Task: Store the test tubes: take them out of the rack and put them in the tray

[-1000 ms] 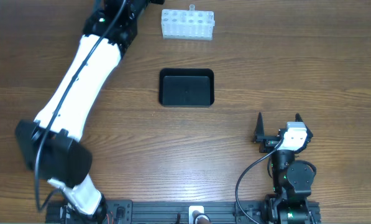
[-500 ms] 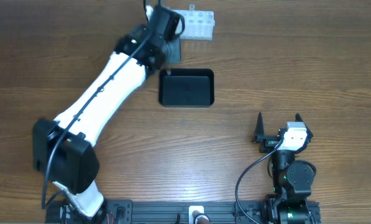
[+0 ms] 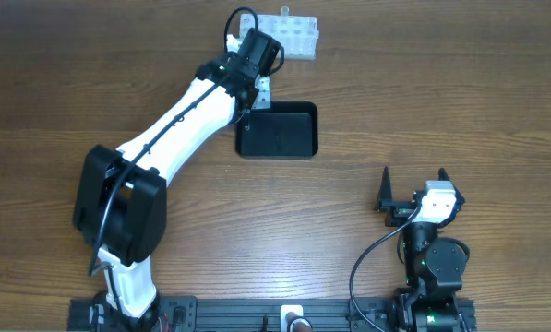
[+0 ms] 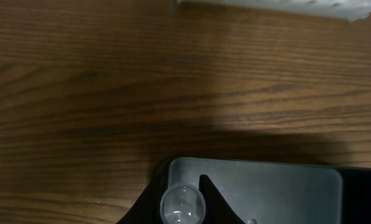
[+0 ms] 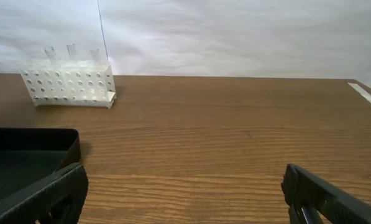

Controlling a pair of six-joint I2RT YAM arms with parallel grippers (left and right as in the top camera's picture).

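A clear test tube [image 4: 183, 206] stands upright between my left gripper's fingers [image 4: 217, 200], its open mouth facing the wrist camera. My left gripper [image 3: 261, 90] is shut on it above the far-left corner of the black tray [image 3: 284, 134], whose corner [image 4: 266, 190] lies just below the tube. The white rack [image 3: 289, 37] stands beyond the tray, and three tubes stick up from the rack [image 5: 68, 86] in the right wrist view. My right gripper [image 3: 413, 189] rests open near the right arm's base, nothing between its fingers.
Bare wooden table surrounds the tray [image 5: 23, 155] and rack. The left arm's white link [image 3: 178, 120] stretches diagonally across the left half of the table. A table edge [image 5: 365, 93] runs at the far right of the right wrist view.
The left arm has come down from beside the rack's left end towards the near side of the table, and its gripper now sits over the tray's far-left corner. The right arm has not moved.
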